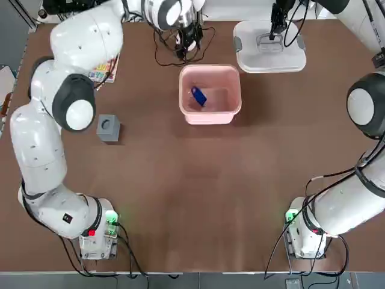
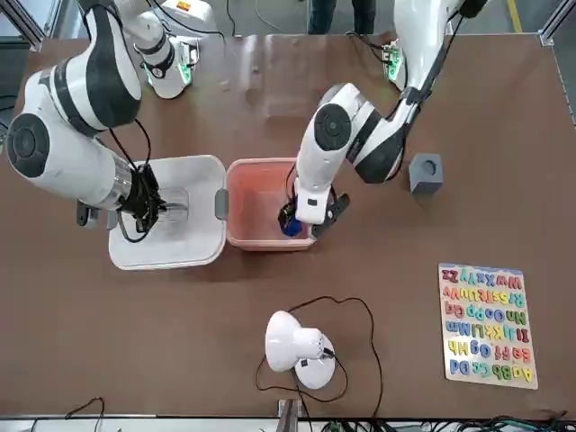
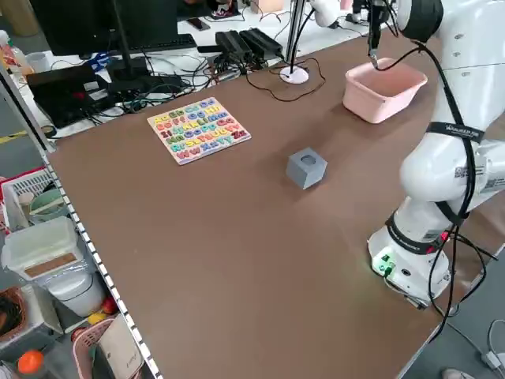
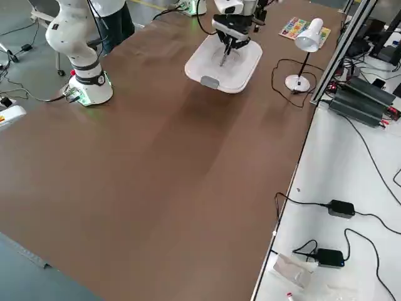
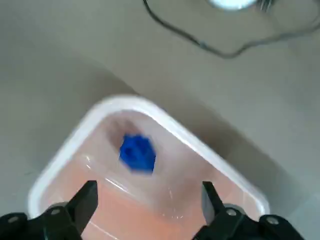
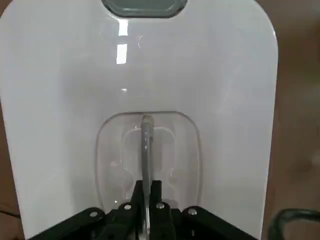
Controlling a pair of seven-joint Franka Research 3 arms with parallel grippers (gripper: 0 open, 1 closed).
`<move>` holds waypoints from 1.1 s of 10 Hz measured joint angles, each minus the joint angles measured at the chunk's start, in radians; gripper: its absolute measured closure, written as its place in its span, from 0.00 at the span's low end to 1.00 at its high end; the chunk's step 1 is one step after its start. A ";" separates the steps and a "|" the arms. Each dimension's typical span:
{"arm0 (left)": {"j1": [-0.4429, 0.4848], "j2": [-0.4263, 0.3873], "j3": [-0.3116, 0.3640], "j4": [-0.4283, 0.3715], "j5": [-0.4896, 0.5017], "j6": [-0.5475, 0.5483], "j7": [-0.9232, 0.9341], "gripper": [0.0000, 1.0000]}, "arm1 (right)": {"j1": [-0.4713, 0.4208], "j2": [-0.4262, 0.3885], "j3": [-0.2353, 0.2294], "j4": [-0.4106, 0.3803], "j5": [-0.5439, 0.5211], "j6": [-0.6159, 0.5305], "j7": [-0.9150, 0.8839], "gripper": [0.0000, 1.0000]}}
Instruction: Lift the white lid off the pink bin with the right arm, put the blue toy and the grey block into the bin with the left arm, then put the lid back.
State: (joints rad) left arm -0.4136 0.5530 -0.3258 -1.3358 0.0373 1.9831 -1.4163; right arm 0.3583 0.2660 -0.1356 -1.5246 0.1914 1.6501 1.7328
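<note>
While the left gripper (image 5: pixel 147 200) hangs over the far part of the pink bin (image 1: pixel 210 114) with its fingers spread wide and nothing between them, the blue toy (image 1: pixel 198 96) lies inside the bin toward its left wall. At the table's left, well apart from the bin, the grey block (image 1: pixel 108 127) sits on the table — untouched. To the bin's right and farther back, the white lid (image 1: pixel 269 53) hangs in the air, the right gripper (image 6: pixel 146 192) pinched tight on its centre handle.

blue toy (image 5: pixel 137 153) blurred, left arm (image 2: pixel 320 160) hiding bin's corner
</note>
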 joint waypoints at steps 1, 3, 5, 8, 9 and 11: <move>0.051 -0.046 0.003 0.002 0.014 -0.079 0.044 0.07 | 0.000 0.000 0.000 0.000 0.000 0.000 0.000 0.93; 0.199 -0.128 0.007 -0.006 0.023 -0.222 0.227 0.07 | -0.001 0.000 0.001 0.000 0.000 0.000 0.000 0.93; 0.338 -0.185 0.006 -0.079 0.031 -0.228 0.373 0.00 | -0.001 0.000 0.001 0.000 -0.001 -0.001 -0.001 0.93; 0.445 -0.367 0.020 -0.382 0.031 -0.097 0.585 0.00 | -0.002 0.001 0.001 -0.001 -0.001 -0.001 -0.001 0.93; 0.445 -0.424 0.040 -0.481 0.031 -0.070 0.654 0.00 | -0.002 0.001 0.001 -0.002 -0.001 -0.001 -0.001 0.93; 0.444 -0.499 0.078 -0.637 0.031 -0.048 0.794 0.00 | -0.002 0.001 0.001 -0.002 -0.001 -0.001 -0.001 0.93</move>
State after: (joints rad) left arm 0.0303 0.0541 -0.2480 -1.9724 0.0683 1.9354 -0.6221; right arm 0.3562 0.2666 -0.1349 -1.5265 0.1904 1.6493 1.7320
